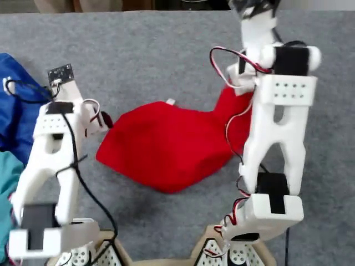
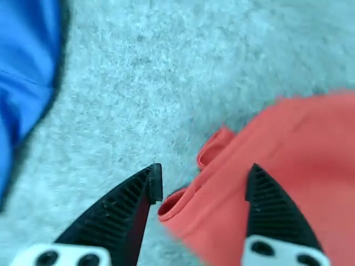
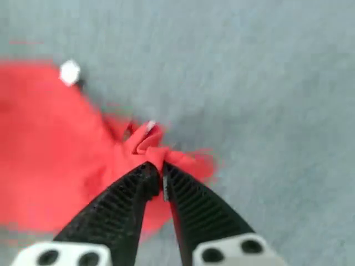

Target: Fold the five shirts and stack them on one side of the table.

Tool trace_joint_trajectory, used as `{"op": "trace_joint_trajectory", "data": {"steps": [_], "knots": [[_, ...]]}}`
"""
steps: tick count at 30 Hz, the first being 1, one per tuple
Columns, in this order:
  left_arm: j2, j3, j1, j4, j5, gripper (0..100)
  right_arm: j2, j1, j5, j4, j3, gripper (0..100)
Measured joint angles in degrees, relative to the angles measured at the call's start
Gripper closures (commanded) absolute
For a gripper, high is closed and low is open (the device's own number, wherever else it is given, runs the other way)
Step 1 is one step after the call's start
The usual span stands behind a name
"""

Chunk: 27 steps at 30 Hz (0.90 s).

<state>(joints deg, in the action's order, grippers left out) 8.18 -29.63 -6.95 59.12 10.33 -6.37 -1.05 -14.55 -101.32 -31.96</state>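
We see the red shirt (image 1: 166,147) mid-frame on the table (image 1: 138,50), stretched between both arms: our right claw (image 3: 160,177) is clenched on its upper-right tip, and the left claw (image 2: 205,180), released, straddles its left edge

Soft matt red shirt (image 1: 166,147) cloth lies on a rough, felt-like grey table cover (image 1: 138,55).

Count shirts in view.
3. Red shirt in the middle, a corner held in the right gripper; blue shirt at the left edge; teal shirt beside it, mostly cut off. More may be out of frame.
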Motion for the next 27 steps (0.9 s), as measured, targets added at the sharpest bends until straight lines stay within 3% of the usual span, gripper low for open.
{"op": "trace_joint_trajectory", "data": {"steps": [7,12,14,18,27], "knots": [[-15.03,12.4,10.11,11.08,1.41,74,0.0,0.0,-5.54,2.37,17.23,99.3],[-24.0,17.58,14.95,17.93,1.41,90,0.0,1.23,-6.51,3.25,20.66,99.3],[-27.43,18.9,15.3,18.64,0.44,99,0.0,1.76,-6.51,3.87,20.75,99.3],[-32.79,20.13,15.56,19.69,-3.78,98,0.0,2.64,-6.77,4.84,20.75,99.3],[-35.6,20.48,13.54,33.49,-4.84,98,0.0,2.81,-6.77,5.01,20.75,99.3]]}}
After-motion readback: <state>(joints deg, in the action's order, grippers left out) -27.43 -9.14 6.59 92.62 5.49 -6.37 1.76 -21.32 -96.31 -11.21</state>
